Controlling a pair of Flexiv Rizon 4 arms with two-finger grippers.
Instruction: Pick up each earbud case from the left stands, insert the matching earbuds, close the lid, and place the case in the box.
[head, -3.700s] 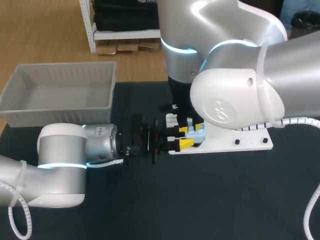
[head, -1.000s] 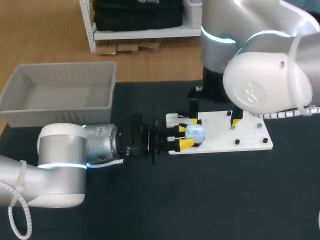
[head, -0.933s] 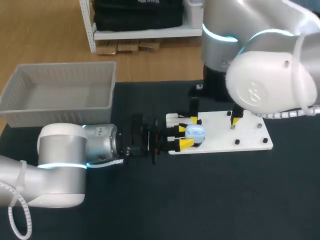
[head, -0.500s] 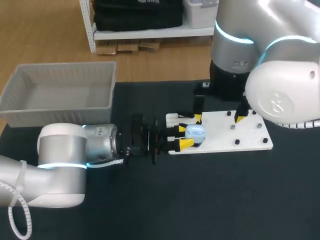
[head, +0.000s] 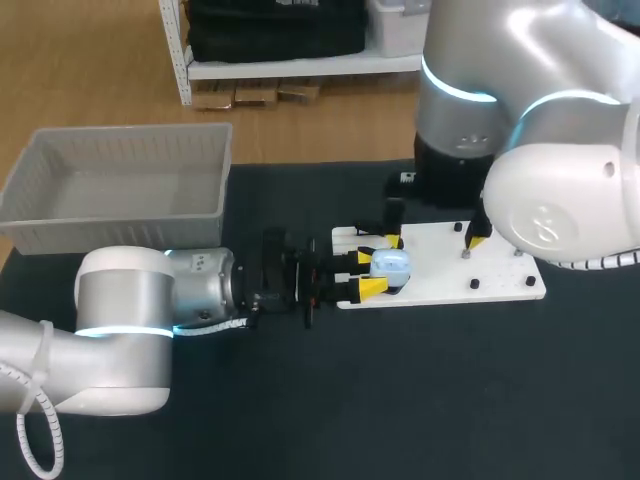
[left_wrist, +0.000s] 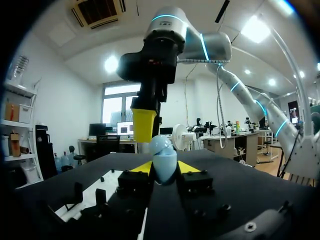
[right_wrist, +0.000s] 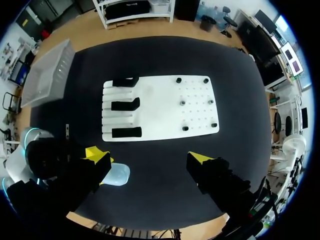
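- Earbud case (head: 390, 266), pale blue w/ rounded shell, was clamped in the left pincer (left_wrist: 165, 167); one yellow tip pressed on each side of it.
- In left wrist view the case stood upright betw. the two tips, rounded end up. Couldn't tell if lid was fully closed.
- Case was held by the left end of the white board (head: 500, 272), beside the stands (right_wrist: 125, 105), per head view.
- Left arm (head: 130, 330) came in low & roughly level over the table (head: 400, 400), wrist pointing toward the board.
- Right pincer (right_wrist: 149, 156) hung above the board w/ fingers wide apart, nothing betw. them.
- One right finger's yellow tip showed just behind & above the case in left wrist view; contact couldn't be judged.
- Right arm (head: 540, 140) rose tall over the board's far side.
- Board lay flat on the table: three black stands in a column at one end, a few small dark pegs (right_wrist: 183, 102) at the other.
- Grey box (head: 120, 185) sat at the table's far-left corner, well apart from board & case.
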